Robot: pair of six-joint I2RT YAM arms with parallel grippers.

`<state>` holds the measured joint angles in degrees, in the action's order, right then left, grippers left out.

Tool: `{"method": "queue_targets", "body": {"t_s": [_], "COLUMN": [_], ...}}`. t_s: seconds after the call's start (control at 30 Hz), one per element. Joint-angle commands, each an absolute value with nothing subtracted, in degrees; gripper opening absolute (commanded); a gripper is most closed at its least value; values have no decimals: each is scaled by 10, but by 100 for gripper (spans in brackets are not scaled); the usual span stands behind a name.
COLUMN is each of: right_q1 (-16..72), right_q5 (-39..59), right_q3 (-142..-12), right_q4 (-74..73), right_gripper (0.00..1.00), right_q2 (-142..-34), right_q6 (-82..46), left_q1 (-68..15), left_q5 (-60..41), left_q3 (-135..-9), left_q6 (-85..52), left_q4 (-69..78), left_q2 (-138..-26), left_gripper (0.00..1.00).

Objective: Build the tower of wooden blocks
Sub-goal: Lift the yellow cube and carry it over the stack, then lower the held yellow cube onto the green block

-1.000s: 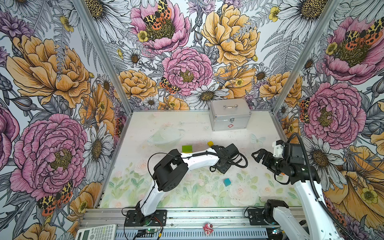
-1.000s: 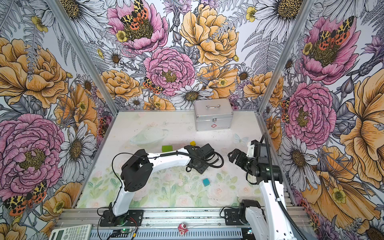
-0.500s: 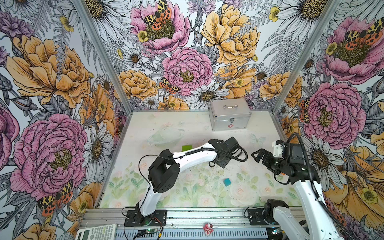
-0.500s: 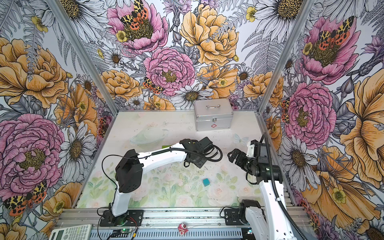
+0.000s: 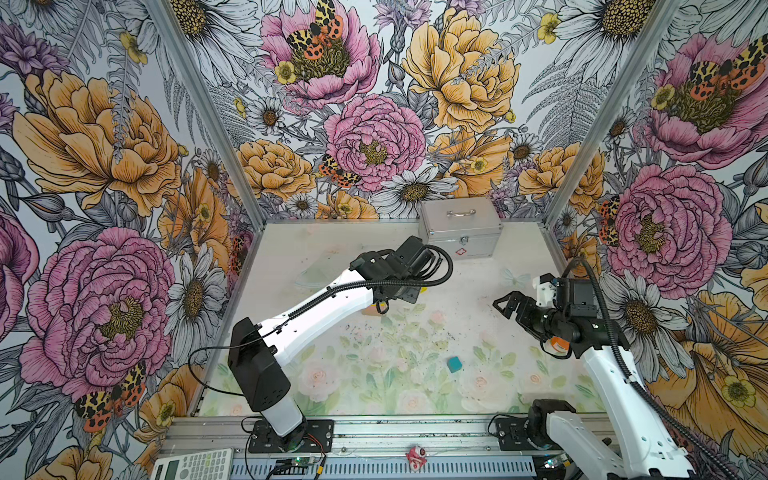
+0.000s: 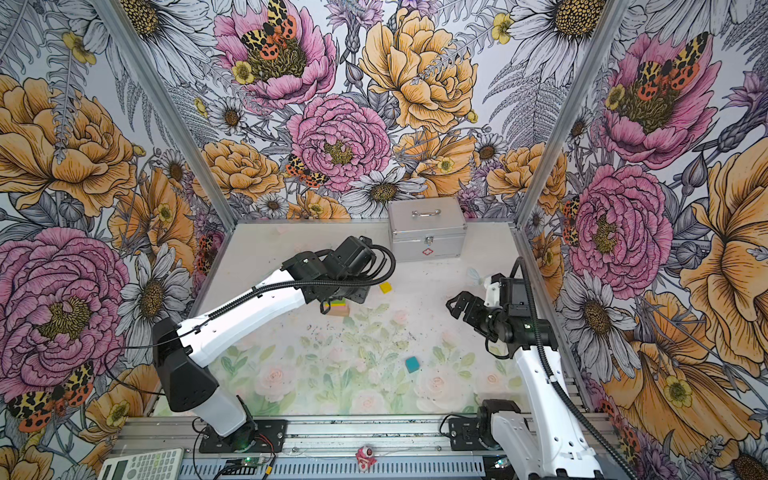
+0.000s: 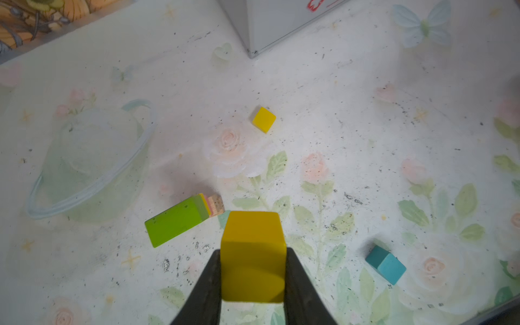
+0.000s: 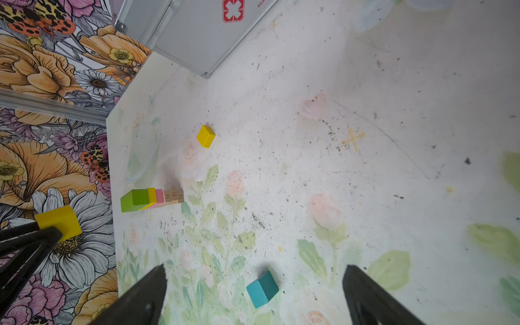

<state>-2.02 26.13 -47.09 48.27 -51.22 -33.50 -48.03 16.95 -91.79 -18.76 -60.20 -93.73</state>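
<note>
My left gripper is shut on a yellow cube, held in the air just beside the tower. The tower is a short stack: tan wood at the base, then pink, yellow, and a green bar on top. In both top views the left wrist covers most of it. A second yellow cube lies on the mat behind the tower. A teal cube lies loose towards the front right. My right gripper hangs open above the teal cube, clear of it.
A silver metal case stands against the back wall. A calculator and a small red object lie on the front rail. Patterned walls close in the mat on three sides.
My left arm has swung left and towards the back with the yellow cube, and its wrist now covers the tower in the top views. The right arm has moved slightly.
</note>
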Motion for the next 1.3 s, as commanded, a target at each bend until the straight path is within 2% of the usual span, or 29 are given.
{"method": "queue_targets", "body": {"t_s": [0.0,0.23,0.43,1.27], "right_q1": [3,31,34,34], "right_q5": [246,236,229,219], "right_q3": [-487,-492,-494,-477], "right_q4": [441,395,378,371], "right_gripper": [100,100,100,100], "right_q2": [-527,-575,-604,-603], "right_q6": [-353,-363,-353,-318], "left_q1": [-447,-376,-351,-364], "left_q5": [176,172,161,147], "left_q3": [-886,-838,-833,-854], "left_q6": [-236,-285,-314,-360], "left_q4": [-620,-619,-619,-619], "left_q2": [-915,-890,-888,-964], "left_gripper": [32,32,32,32]}}
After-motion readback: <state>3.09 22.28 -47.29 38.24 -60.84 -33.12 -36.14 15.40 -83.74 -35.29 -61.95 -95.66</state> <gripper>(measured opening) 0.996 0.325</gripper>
